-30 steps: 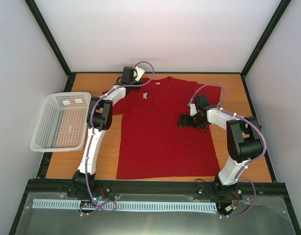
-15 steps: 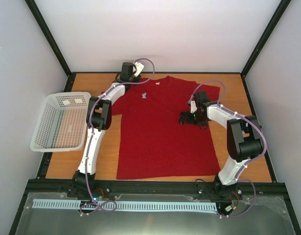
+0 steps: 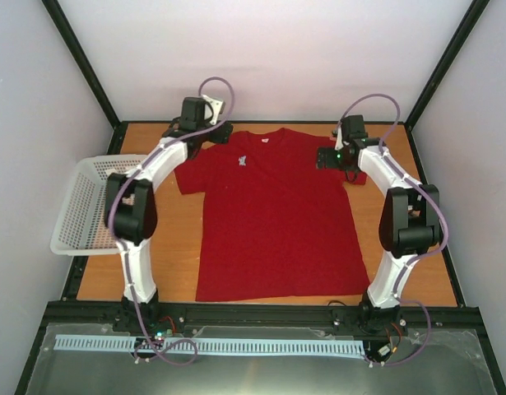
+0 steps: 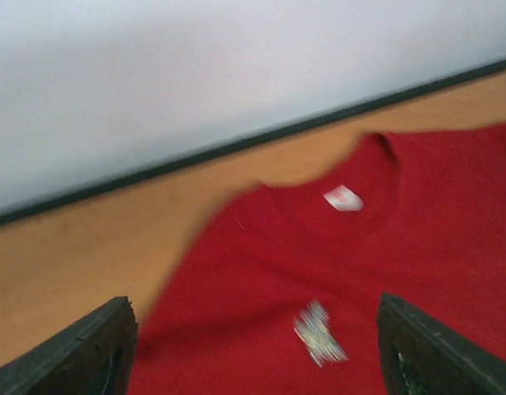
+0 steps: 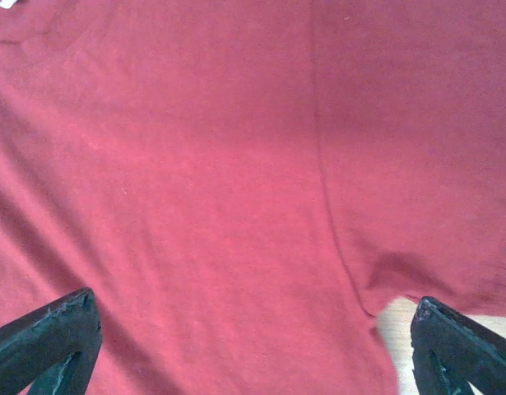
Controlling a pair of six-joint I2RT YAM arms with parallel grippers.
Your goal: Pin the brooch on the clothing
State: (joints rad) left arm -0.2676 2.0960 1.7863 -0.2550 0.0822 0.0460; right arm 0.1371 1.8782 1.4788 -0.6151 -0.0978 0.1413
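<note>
Top external view: left gripper (image 3: pixel 197 137), jaws spread wide, hovers by the left shoulder of the flat red T-shirt (image 3: pixel 269 222); silvery brooch (image 3: pixel 244 160) lies on its chest below the collar; right gripper (image 3: pixel 328 158), also wide, hangs over the right sleeve.

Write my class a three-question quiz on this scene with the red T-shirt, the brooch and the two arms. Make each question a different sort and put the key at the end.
1. True or false: the left claw grips the brooch.
2. Where does the brooch lie on the red T-shirt? A) by the hem B) on the chest, below the collar C) on a sleeve
3. Fill in: the white basket stands on the ___ arm's side.

Key
1. False. The left claw is open and empty, and so is the right claw.
2. B
3. left
</note>
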